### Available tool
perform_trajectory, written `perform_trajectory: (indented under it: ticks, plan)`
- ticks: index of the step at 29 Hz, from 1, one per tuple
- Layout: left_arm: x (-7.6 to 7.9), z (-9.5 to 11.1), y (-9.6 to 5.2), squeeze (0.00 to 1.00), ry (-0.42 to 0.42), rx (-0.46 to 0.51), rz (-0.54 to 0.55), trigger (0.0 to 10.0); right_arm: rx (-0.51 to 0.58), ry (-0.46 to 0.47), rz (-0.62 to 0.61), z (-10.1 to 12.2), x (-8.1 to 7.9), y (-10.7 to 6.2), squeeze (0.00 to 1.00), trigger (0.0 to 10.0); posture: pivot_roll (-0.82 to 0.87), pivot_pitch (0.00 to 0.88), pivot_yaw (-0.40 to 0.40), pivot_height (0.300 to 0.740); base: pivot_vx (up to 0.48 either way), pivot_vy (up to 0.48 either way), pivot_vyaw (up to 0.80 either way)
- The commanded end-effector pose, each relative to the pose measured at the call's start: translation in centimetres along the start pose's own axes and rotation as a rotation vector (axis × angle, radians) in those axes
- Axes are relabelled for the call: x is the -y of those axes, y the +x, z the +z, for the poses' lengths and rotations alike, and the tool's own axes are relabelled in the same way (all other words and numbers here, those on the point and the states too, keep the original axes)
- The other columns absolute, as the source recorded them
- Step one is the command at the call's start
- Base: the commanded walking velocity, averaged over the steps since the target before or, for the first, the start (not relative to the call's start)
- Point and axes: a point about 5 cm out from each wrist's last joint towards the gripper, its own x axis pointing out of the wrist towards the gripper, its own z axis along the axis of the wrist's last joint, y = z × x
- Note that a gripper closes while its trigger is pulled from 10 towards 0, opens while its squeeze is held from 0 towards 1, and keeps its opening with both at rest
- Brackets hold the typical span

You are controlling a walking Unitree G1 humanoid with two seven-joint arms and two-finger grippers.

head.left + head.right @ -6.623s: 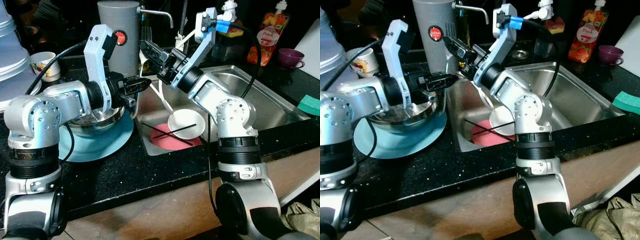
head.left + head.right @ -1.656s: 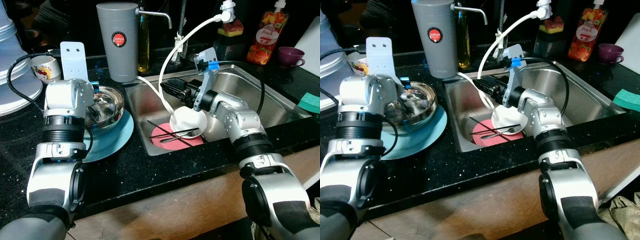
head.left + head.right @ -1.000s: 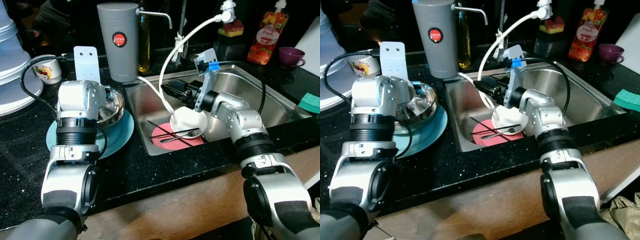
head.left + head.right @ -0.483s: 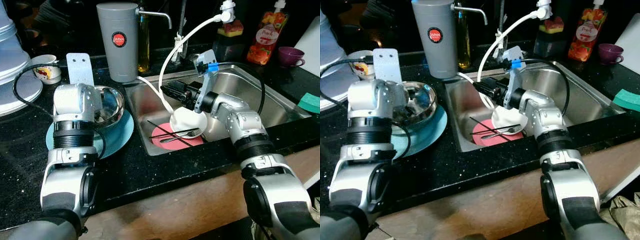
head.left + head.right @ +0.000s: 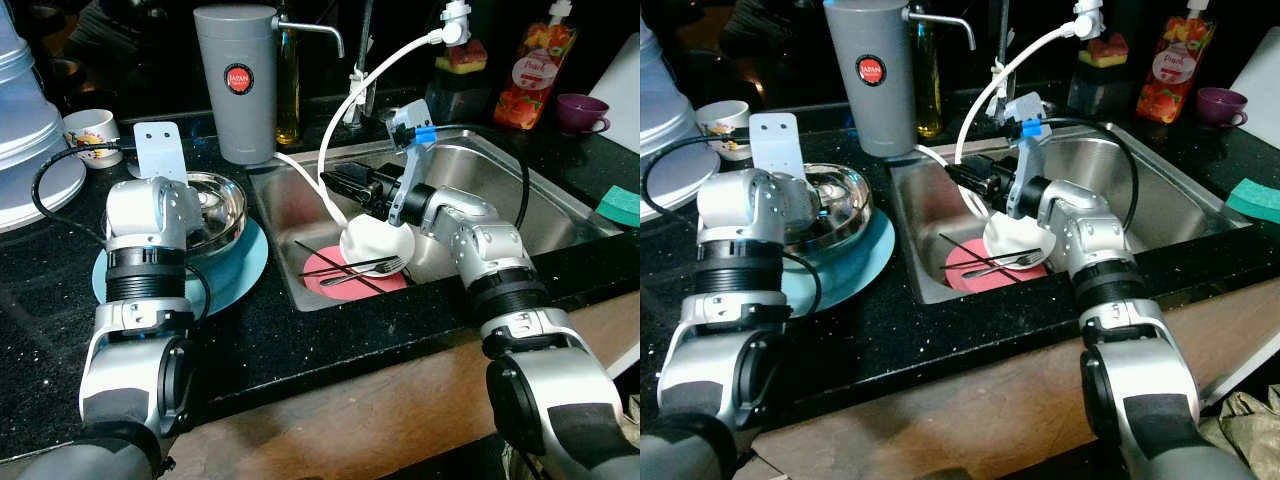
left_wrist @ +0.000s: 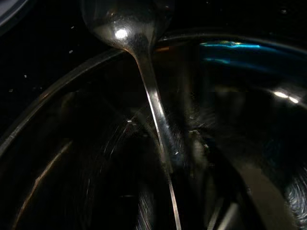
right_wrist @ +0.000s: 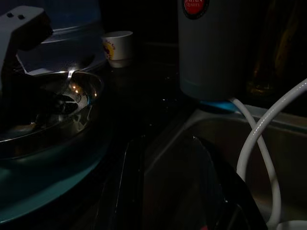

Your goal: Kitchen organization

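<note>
A black speckled stone table (image 5: 300, 340) is seen with a stainless steel sink (image 5: 520, 190) sunk into its right half. On the left of the table a round light-blue plate (image 5: 245, 270) lies flat, and a shiny round steel bowl (image 5: 225, 205) is seated on it. The left gripper (image 5: 805, 215) is lowered into this bowl, and in the left wrist view a polished metal spoon (image 6: 144, 72) is shown along the fingers, its oval head lying over the bowl's rim; whether the fingers are clamped on it cannot be told. In the near left part of the sink a flat pink plate (image 5: 330, 285) is laid, with a small white bowl (image 5: 375, 240) resting on its far right edge. A metal fork (image 5: 365, 272) and two thin black chopsticks (image 5: 325, 262) are lying across the pink plate. The right gripper (image 5: 335, 180) is held above the sink's left side, just beside a curved white hose (image 5: 345, 110); its fingers are seen apart with nothing between them. A tall grey cylindrical water filter (image 5: 235, 80) stands at the far side of the table, a small printed cup (image 5: 85, 128) to its left.
</note>
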Motion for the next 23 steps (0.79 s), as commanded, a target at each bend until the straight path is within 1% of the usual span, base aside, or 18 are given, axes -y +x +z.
perform_trajectory:
  ticks: [1, 9, 11, 15, 17, 19, 20, 21, 22, 23]
  plan:
    - [-0.3, -0.2, 0.4, 0.0, -0.009, -0.007, -0.003, 0.0, -0.022, -0.016, 0.002, -0.3, -0.2, 0.1, 0.0, 10.0, 0.06, 0.063, -0.001, 0.74, 0.0, 0.0, 0.0]
    - [-0.3, 0.4, 0.2, 0.0, -0.019, 0.02, -0.017, 0.0, -0.027, -0.023, -0.015, -0.4, -0.1, 0.1, 0.0, 10.0, 0.06, 0.062, -0.004, 0.74, 0.0, 0.0, 0.0]
    - [-0.4, 0.7, 0.0, 0.0, -0.002, 0.045, -0.019, 0.0, -0.026, -0.02, -0.015, -0.5, -0.1, 0.1, 0.0, 10.0, 0.06, 0.058, -0.009, 0.74, 0.0, 0.0, 0.0]
    - [-0.4, 1.0, -0.1, 0.0, -0.001, 0.068, -0.017, 0.0, -0.025, -0.021, -0.016, -0.4, -0.1, 0.1, 0.0, 10.0, 0.06, 0.058, -0.01, 0.74, 0.0, 0.0, 0.0]
    - [-0.6, 2.0, -0.6, 0.0, -0.002, 0.128, -0.002, 0.0, -0.019, -0.024, -0.02, -0.2, 0.0, 0.1, 0.0, 10.0, 0.06, 0.058, -0.01, 0.74, 0.0, 0.0, 0.0]
    - [-0.7, 3.7, -1.5, 0.0, 0.008, 0.255, -0.004, 0.0, -0.008, -0.025, -0.023, 0.1, 0.0, 0.0, 0.0, 10.0, 0.06, 0.057, -0.013, 0.74, 0.0, 0.0, 0.0]
    - [-0.7, 3.7, -1.5, 0.0, 0.008, 0.255, -0.004, 0.0, -0.008, -0.025, -0.023, 0.1, 0.0, 0.0, 0.0, 10.0, 0.06, 0.057, -0.013, 0.74, 0.0, 0.0, 0.0]
    - [-0.6, 4.6, -2.1, 0.0, 0.019, 0.329, -0.015, 0.0, 0.0, -0.022, -0.023, 0.3, 0.1, 0.0, 0.0, 10.0, 0.06, 0.057, -0.013, 0.74, 0.0, 0.0, 0.0]
    - [-0.3, 5.9, -3.1, 0.0, 0.017, 0.446, -0.095, 0.0, 0.013, -0.015, -0.027, 0.6, 0.1, 0.0, 0.0, 10.0, 0.06, 0.056, -0.014, 0.74, 0.0, 0.0, 0.0]
    - [0.0, 6.7, -3.8, 0.0, 0.018, 0.52, -0.155, 0.0, 0.021, -0.01, -0.03, 0.7, 0.1, 0.0, 0.0, 10.0, 0.06, 0.056, -0.014, 0.74, 0.0, 0.0, 0.0]
